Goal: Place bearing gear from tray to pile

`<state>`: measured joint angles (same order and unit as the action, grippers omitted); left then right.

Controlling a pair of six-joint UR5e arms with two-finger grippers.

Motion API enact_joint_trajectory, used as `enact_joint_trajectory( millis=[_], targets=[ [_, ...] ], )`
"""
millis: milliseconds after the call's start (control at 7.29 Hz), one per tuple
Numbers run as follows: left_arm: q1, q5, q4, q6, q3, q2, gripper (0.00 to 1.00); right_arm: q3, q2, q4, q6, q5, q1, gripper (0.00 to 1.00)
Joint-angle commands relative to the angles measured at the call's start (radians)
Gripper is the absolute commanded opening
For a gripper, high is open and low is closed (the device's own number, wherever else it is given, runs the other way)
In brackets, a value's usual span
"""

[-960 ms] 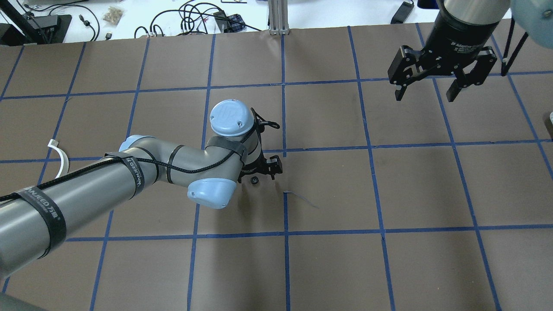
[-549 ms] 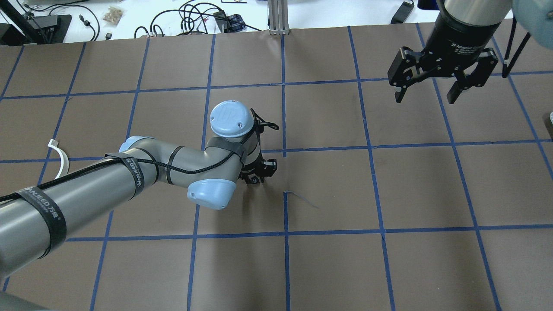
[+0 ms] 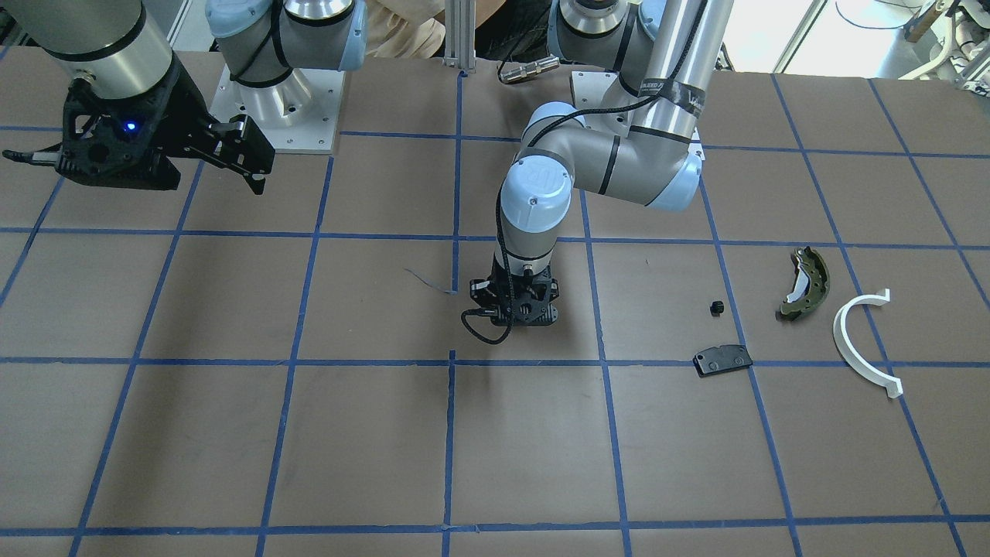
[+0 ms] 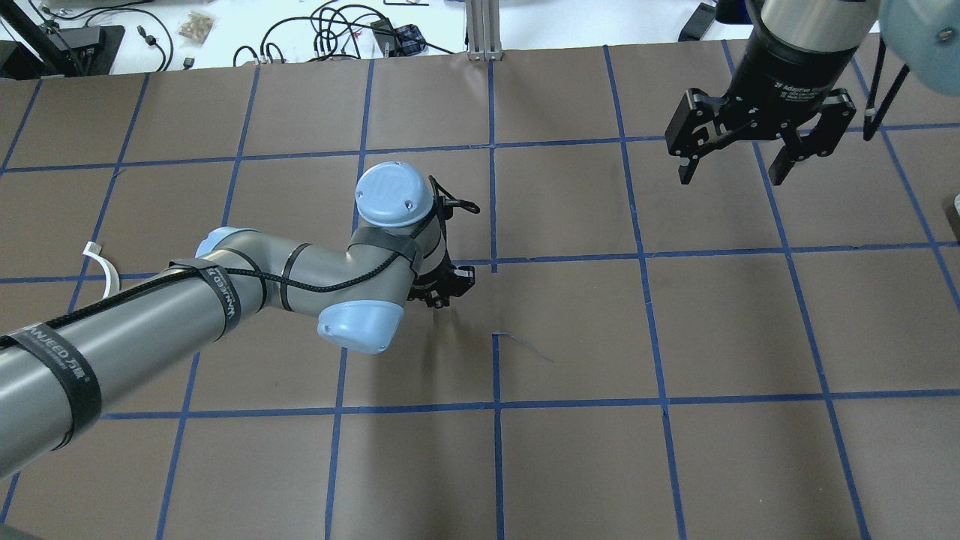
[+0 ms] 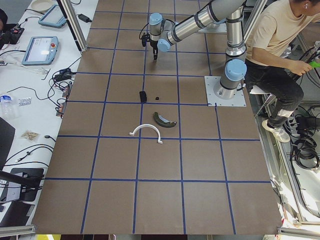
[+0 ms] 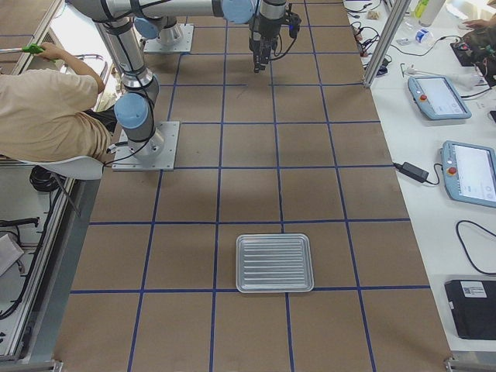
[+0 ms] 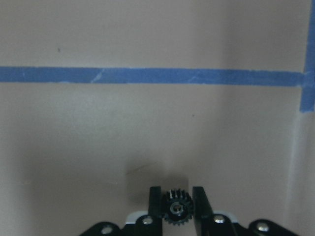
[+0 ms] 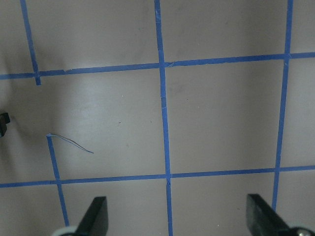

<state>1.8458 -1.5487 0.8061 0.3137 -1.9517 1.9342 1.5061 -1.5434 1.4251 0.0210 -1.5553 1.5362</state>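
The bearing gear (image 7: 177, 215), small, black and toothed, is pinched between the fingers of my left gripper (image 7: 177, 206), which is shut on it. That gripper (image 3: 516, 308) points straight down near the table's middle (image 4: 443, 289). The pile lies toward the left arm's side: an olive-green brake shoe (image 3: 805, 283), a white half-ring arc (image 3: 860, 342) and a flat black pad (image 3: 722, 360). The ribbed metal tray (image 6: 274, 263) sits far off at the table's right end. My right gripper (image 4: 730, 177) hangs open and holds nothing (image 8: 179, 220).
Another small black gear (image 3: 715, 307) lies beside the black pad. A seated person (image 5: 280, 45) is behind the robot bases. Cables and tablets (image 5: 41, 50) line the bench past the table's far edge. Brown paper with a blue tape grid (image 4: 570, 330) covers the table.
One second ago the gear lay on the paper beside my left gripper's open fingers. The fingers have since shut on it and the wrist has shifted slightly left and back. The right gripper drifted slightly left.
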Motion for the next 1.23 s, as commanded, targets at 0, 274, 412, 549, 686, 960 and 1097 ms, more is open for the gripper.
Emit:
enact_joint_trajectory(
  millis=[0, 274, 412, 549, 686, 960, 1097],
  targets=[
    [-0.069, -0.002, 0.264, -0.153, 0.113, -0.050, 0.00, 0.002, -0.001, 0.005, -0.004, -0.008, 0.001, 1.00],
    [-0.312, -0.141, 0.361, -0.478, 0.073, -0.125, 0.00, 0.002, -0.015, 0.005, -0.003, -0.011, 0.001, 1.00],
    [-0.491, -0.145, 0.361, -0.590, 0.065, -0.145, 0.00, 0.003, -0.020, 0.001, -0.003, -0.011, -0.001, 1.00],
    [-0.651, -0.146, 0.364, -0.757, 0.057, -0.126, 0.00, 0.003, -0.018, 0.001, -0.004, -0.011, 0.001, 1.00],
    [-0.763, -0.146, 0.337, -0.916, 0.060, -0.112, 0.00, 0.009, -0.018, 0.011, -0.007, -0.009, 0.001, 1.00],
    [-0.797, -0.136, 0.308, -0.950, 0.051, -0.107, 0.00, 0.009, -0.017, 0.011, -0.018, -0.011, -0.001, 1.00],
    [-0.795, -0.134, 0.308, -0.943, 0.047, -0.103, 0.00, 0.009, -0.015, 0.011, -0.016, -0.009, -0.001, 1.00]
  ],
)
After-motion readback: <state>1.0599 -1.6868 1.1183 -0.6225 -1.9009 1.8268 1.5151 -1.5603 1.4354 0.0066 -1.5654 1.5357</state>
